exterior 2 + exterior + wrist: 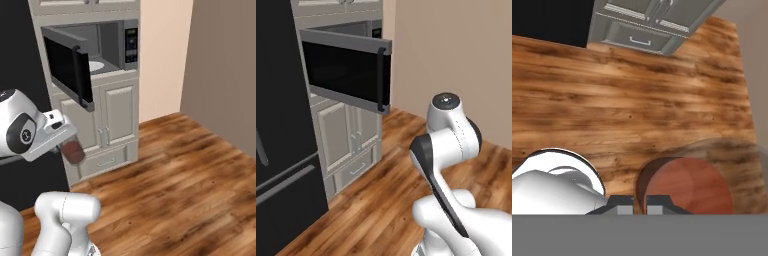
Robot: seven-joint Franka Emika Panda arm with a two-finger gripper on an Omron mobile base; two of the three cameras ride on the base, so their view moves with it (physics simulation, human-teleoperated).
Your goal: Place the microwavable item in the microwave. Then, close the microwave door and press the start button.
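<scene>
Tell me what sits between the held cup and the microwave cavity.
In the right base view, the open microwave door hangs above the cup in the gripper, partly before the microwave cavity.

White glossy arm point(448, 135) with rounded bulky links, dark grey bands at the joints, round dark cap with small pale centre on the top joint, dark disc with tiny white marking on another joint, smooth white base point(65, 215)

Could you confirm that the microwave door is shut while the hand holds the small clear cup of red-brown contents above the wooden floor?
Not quite: the grey-framed microwave door with dark glass stands open, as the right base view shows. The hand does hold the small clear cup of red-brown contents above the wooden floor.
</scene>
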